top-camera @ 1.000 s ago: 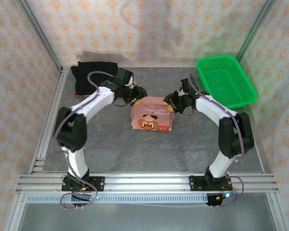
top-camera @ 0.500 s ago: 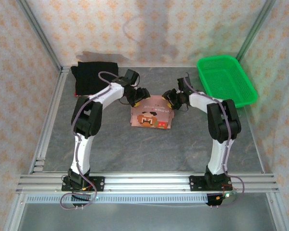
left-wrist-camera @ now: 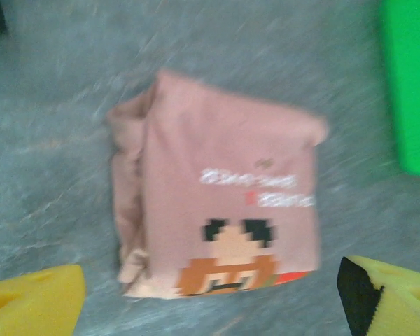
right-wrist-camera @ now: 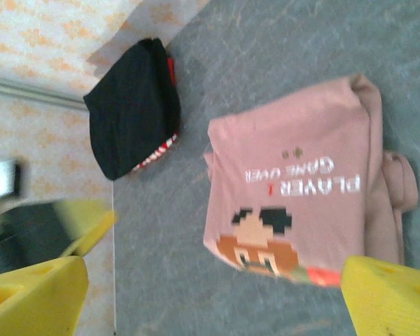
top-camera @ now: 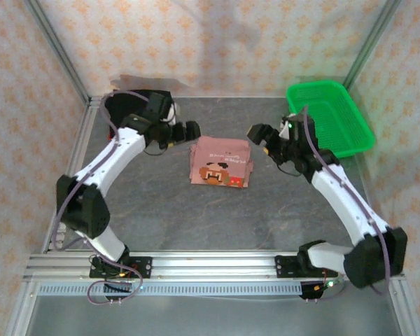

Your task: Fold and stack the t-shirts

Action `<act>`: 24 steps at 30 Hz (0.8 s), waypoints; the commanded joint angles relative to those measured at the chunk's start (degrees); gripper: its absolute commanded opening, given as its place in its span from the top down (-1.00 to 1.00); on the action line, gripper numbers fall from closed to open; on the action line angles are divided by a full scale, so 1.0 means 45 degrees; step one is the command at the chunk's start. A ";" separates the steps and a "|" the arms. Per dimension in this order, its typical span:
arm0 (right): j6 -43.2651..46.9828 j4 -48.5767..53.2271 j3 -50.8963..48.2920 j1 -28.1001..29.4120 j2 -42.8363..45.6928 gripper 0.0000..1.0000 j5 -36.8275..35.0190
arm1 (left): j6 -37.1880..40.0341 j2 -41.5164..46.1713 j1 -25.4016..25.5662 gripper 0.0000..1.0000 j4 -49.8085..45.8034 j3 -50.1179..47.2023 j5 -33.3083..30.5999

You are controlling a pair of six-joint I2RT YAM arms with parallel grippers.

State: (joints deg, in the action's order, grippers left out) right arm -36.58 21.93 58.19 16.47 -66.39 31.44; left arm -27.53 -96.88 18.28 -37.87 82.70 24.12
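Left claw (top-camera: 189, 131): the jaws stand wide apart and hold nothing. It hangs just beside the left edge of the pink t-shirt (top-camera: 220, 162), clear of the cloth.
Right claw (top-camera: 255, 133): equally wide and empty, near the shirt's far right corner and not touching it.
Flanking pose: with one claw on each side, the arms look placed for a two-handed move on the same shirt.
Pink t-shirt: lies flat mid-table (top-camera: 196, 217), folded into a compact rectangle with the print up. Loose layers bunch along one long edge.
Black t-shirt (right-wrist-camera: 129, 112): folded in the far left corner, well apart from the pink one, with a red edge showing.
Stack: not yet made, so carrying one shirt onto the other seems to be what remains.
Green basket (top-camera: 322, 85): sits at the far right, apart from both shirts.
Risk: the bunched edge may spill open if the shirt is lifted unevenly.
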 commanded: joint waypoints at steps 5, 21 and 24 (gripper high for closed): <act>-0.0516 0.1262 -0.1836 0.0145 0.3107 -0.88 0.0031 | 0.0337 -0.2148 0.0095 -0.85 0.0887 -0.0935 -0.0553; -0.0479 0.2835 -0.2003 0.0144 0.5035 -0.89 0.0370 | -0.0616 -0.5531 0.1666 -0.64 0.1765 0.0628 -0.0836; -0.0490 0.2939 -0.1806 0.0148 0.5095 -0.89 0.0454 | -0.0539 -0.5918 0.1849 -0.33 0.1297 0.1055 -0.1389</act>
State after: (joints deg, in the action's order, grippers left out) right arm -38.92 33.58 48.38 16.73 -44.42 32.62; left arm -29.93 -119.13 24.40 -34.48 85.93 18.24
